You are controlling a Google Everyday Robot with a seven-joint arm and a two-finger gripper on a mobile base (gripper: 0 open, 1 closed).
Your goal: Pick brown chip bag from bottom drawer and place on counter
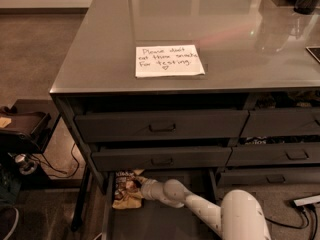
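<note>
1. camera view, where things are: the brown chip bag [125, 191] lies on the floor of the open bottom drawer [160, 225], at its back left, partly tucked under the handled drawer [161, 159] above. the gripper [144, 189] sits low inside the drawer, right at the bag's right edge. whether the jaws are wide, narrow or closed on the bag i cannot tell, since the wrist hides them.
2. camera view, handling: the bag looks light, soft and crinkly, probably air-puffed with brittle chips inside. a firm squeeze on the middle could crush them. the film is likely slick, so a pinch on a flat crimped end or a side fold seems the safest hold.
3. camera view, materials and shapes:
   - the bag has pale tan ends and a dark brown middle, and it is wrinkled and irregular.
   - the drawer is dark grey metal with a flat, plain floor and straight walls.
   - the worktop [235, 39] is glossy dark grey, hard and reflective.
   - it carries a matte white paper note [168, 60].
   - the arm [202, 210] is smooth, rounded white plastic.
</note>
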